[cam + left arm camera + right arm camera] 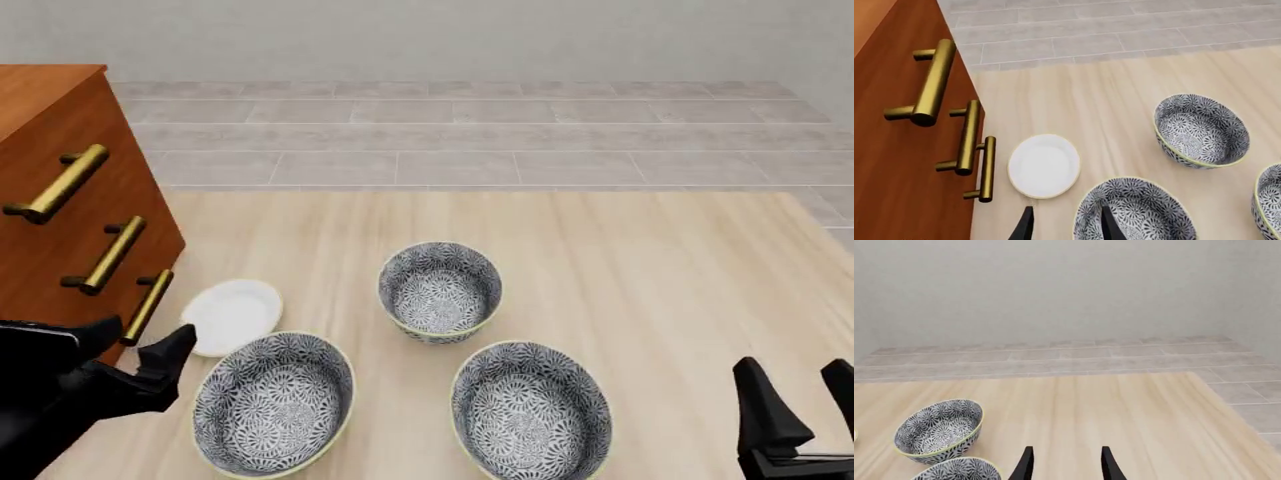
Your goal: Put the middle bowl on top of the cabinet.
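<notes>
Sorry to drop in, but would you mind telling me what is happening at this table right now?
Two simulated arms face three patterned bowls, a small white plate and the cabinet. Nothing is held. The left gripper is open, low beside the cabinet near the left bowl. The right gripper is open, off to the right. The middle bowl sits untouched on the table.

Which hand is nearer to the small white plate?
Left. The left hand sits just beside the white plate, near the cabinet; the right hand is far across the table.
</notes>
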Tool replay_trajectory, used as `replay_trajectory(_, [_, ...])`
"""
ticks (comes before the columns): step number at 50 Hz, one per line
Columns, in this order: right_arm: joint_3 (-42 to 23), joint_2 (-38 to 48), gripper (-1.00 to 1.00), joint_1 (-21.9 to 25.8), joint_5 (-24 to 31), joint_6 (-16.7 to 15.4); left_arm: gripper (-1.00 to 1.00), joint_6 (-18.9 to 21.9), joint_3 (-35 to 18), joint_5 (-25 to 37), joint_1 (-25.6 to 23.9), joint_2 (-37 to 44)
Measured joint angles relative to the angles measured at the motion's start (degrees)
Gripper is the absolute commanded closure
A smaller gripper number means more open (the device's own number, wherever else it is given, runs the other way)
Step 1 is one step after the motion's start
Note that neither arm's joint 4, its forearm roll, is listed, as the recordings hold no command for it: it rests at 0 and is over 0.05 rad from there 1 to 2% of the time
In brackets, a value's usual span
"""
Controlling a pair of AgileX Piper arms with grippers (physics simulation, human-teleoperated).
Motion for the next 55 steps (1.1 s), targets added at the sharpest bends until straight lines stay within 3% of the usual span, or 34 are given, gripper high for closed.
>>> replay_trajectory(23, [0.02, -0.22, -1.0, -0.3, 0.04, 0.37, -1.0, -2.69, 1.81, -0.63, 0.18, 4.85])
replay_trajectory(55, [0.0, -0.44, -1.0, -0.51, 0.25, 0.49, -1.0, -8.09, 8.16, -12.59, -1.37, 15.53])
